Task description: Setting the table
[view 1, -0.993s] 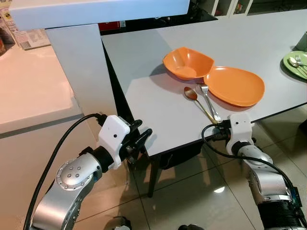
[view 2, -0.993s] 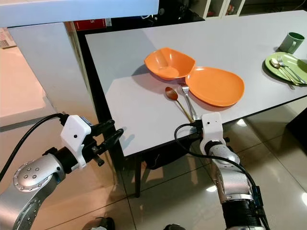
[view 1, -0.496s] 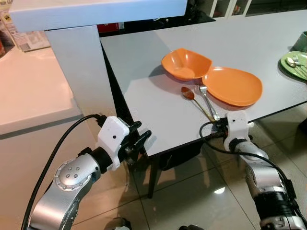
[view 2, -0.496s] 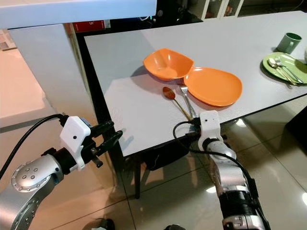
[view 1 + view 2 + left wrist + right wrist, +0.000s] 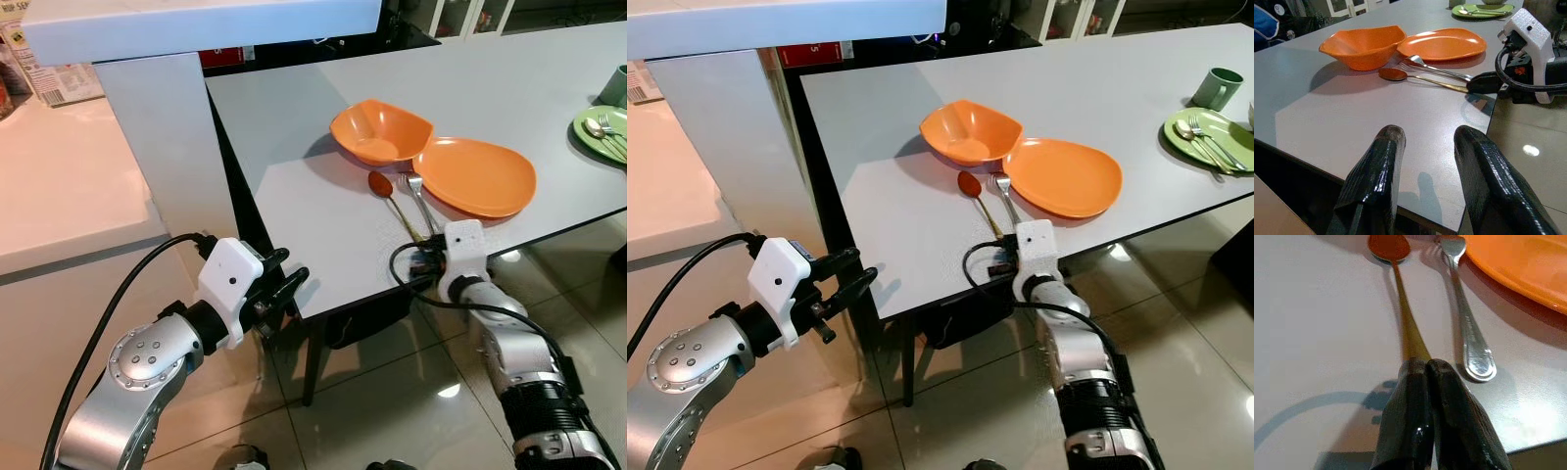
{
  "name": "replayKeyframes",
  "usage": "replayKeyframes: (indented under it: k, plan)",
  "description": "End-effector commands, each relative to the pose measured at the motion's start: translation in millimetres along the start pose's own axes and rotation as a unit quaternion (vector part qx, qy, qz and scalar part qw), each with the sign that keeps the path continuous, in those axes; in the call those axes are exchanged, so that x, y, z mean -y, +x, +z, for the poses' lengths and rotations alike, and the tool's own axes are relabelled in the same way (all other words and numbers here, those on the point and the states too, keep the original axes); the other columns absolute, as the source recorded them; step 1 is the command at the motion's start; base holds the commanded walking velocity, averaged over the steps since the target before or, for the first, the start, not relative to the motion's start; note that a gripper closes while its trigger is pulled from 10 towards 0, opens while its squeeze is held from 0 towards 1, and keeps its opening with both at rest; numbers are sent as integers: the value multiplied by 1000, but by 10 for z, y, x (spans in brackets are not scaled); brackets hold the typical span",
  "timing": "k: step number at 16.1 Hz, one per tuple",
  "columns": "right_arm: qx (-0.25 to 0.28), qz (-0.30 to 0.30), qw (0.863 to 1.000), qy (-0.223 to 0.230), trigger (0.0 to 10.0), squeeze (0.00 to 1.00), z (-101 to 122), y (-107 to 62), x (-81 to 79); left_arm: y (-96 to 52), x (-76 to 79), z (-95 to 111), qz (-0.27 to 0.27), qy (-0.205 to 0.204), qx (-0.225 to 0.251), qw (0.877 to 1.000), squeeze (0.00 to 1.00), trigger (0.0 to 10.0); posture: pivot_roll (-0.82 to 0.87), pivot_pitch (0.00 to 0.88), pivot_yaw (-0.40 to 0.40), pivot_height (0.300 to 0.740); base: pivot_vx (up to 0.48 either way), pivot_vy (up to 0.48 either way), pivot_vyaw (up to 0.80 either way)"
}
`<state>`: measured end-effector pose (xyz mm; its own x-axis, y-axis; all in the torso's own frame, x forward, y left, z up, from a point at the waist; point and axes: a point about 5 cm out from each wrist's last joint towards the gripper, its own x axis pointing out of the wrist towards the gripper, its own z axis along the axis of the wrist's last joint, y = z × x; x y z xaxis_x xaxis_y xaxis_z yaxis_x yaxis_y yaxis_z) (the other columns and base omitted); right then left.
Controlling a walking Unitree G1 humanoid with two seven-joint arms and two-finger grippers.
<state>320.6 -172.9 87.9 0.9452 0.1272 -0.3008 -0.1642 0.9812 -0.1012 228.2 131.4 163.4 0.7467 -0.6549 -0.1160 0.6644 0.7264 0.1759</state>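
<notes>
Nearest in, the left gripper (image 5: 286, 290) hangs off the near corner of the grey table (image 5: 323, 211), its two black fingers (image 5: 1376, 186) standing apart with nothing between them. Just over the table's front edge, the right gripper (image 5: 1422, 366) has its fingers pressed together on the tail of the spoon (image 5: 1396, 279), pinching the thin gold-toned handle right at its end while the copper-coloured bowl lies flat on the tabletop ahead. Beside it, nearly parallel and close, lies the steel fork (image 5: 1466, 318), its handle end near the fingertips. A spoon like this looks light, stiff and slick, so an end pinch likely lets it swing or slip; a hold nearer the middle of the handle would probably steady it. Beyond the cutlery sits the orange plate (image 5: 480, 174), the fork just beside its rim, and past that the orange bowl (image 5: 380, 130), its rim at the plate's. Far off on the right rests a green plate (image 5: 1205, 132) with cutlery and a green mug (image 5: 1219, 86)
</notes>
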Motion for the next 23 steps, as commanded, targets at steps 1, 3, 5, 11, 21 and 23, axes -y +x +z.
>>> replayKeyframes:
  k: [1, 3, 5, 11, 21, 23]
  plan:
    - [8, 1, 1000, -3, 0, 0, 38, 20, 15, -15, 8, 20, -4, 5, 2, 1000, 0, 10000, 98, 49, 3, 740, 0, 0, 0]
    - [8, -1, 1000, -4, 0, 0, 44, 31, 30, -15, 7, 22, -4, 5, 2, 1000, 0, 10000, 98, 49, 3, 740, 0, 0, 0]
    - [12, -6, 1000, -6, 0, 0, 73, 31, 62, -14, 9, 22, -4, 5, 2, 1000, 0, 10000, 97, 49, 0, 740, 0, 0, 0]
    - [135, -7, 991, 24, 2824, 0, 581, -197, 32, -24, -126, 66, 43, 7, 19, 999, 0, 10000, 88, 21, 22, 740, 0, 0, 0]
    - [118, 48, 988, 85, 10000, 0, 408, -757, -247, -3, -355, 14, 204, 7, 15, 979, 0, 10000, 64, 0, -12, 740, 0, 57, 0]
    - [99, 42, 990, 92, 10000, 0, 350, -729, -271, 17, -379, 30, 216, 7, 19, 976, 0, 10000, 65, 0, -20, 740, 0, 321, 0]
